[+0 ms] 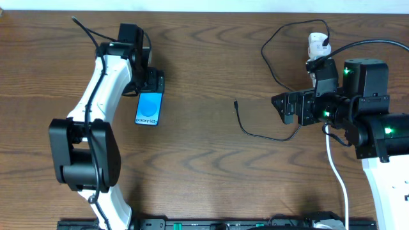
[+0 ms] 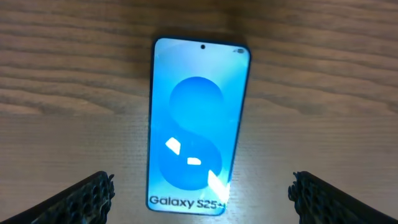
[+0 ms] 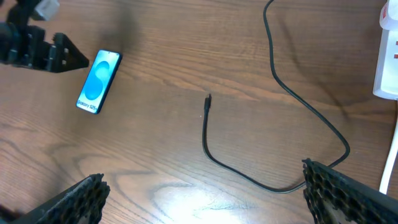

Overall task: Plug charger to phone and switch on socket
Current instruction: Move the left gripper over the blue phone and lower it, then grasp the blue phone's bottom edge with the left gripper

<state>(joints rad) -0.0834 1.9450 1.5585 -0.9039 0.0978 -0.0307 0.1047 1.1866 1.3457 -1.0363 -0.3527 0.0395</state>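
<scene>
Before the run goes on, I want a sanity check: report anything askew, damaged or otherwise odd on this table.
Nothing looks damaged or spilled. The phone lies flat, screen lit. The charger sprawls in loose loops, its connector tip lying bare on the table, well apart from the phone.

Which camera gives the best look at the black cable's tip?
The right wrist view: the charger's connector tip lies in plain sight, uncovered. Overhead shows the tip much smaller. The left wrist view misses it, showing only the phone.
</scene>
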